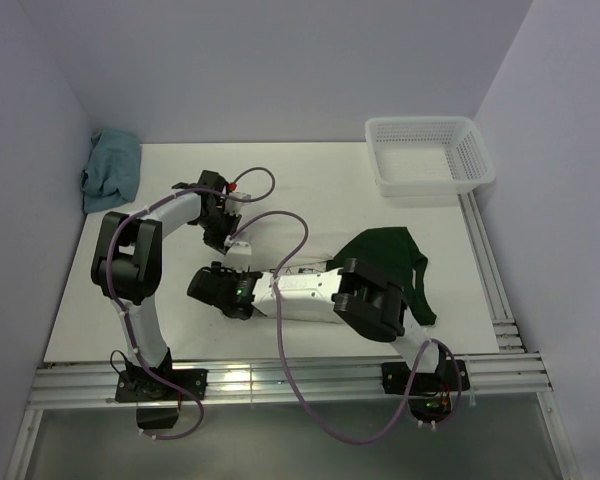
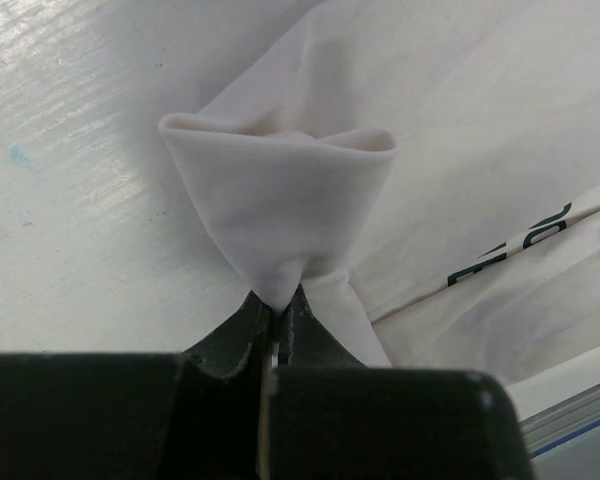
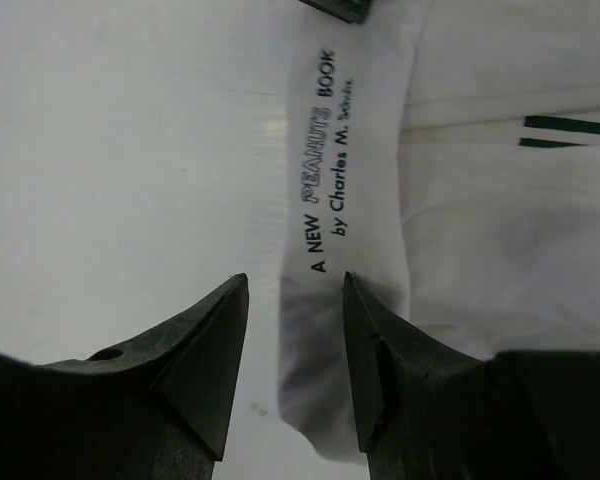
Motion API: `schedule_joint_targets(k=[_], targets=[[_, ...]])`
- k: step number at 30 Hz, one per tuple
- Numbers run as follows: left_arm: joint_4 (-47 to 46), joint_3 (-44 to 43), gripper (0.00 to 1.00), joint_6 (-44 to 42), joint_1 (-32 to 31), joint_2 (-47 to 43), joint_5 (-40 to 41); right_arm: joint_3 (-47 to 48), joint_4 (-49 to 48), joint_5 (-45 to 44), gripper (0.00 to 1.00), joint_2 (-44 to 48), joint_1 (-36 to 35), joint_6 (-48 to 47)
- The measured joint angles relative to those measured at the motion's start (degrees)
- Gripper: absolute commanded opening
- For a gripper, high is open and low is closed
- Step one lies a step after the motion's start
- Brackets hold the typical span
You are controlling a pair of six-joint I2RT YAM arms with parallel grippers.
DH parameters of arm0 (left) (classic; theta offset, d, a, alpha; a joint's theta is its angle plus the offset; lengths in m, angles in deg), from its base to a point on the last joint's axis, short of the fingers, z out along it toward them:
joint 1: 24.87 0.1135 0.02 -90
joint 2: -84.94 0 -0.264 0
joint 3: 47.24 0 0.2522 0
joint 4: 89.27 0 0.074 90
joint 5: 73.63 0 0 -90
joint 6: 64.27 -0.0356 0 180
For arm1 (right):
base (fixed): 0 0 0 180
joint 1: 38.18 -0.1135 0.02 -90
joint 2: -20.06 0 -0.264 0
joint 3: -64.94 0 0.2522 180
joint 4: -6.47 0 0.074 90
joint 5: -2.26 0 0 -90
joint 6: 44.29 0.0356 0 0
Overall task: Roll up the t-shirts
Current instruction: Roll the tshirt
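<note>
Gripping a t-shirt fold, the left gripper has jaws clamped — the right gripper, jaws apart.

Cream, green-sleeved t-shirt lies spread, one edge pinched up.

We see a white counter boxed in by pale lavender walls at the back and both sides, with silver rails along its near and right edges, evenly lit.
</note>
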Motion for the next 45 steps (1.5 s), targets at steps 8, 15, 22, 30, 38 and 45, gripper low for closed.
schedule_joint_targets(k=[8, 15, 22, 30, 38, 45], targets=[[0.4, -0.3, 0.01, 0.0, -0.4, 0.0, 0.6, 1.0, 5.7, -0.6, 0.53, -1.3, -0.9, 0.0], [1.2, -1.1, 0.05, 0.0, -0.8, 0.0, 0.9, 1.8, 7.1, 1.0, 0.57, -2.0, -1.6, -0.1], [2.2, -2.1, 0.15, 0.2, -0.9, 0.0, 0.8, 4.7, 9.2, 1.3, 0.49, -4.4, -2.1, -0.4], [2.3, -3.2, 0.41, 0.0, -0.9, 0.0, -0.2, -1.2, 5.4, 0.9, 0.20, -1.8, -2.0, 1.3], [3.0, -6.4, 0.64, -0.7, -0.4, -1.3, -7.1, -23.6, -21.2, 4.6, 0.14, 8.1, -1.5, 4.2], [3.3, -7.5, 0.70, -2.3, 3.6, -5.1, -14.7, -42.7, -49.1, 12.2, 0.14, 12.5, 1.3, 10.0]])
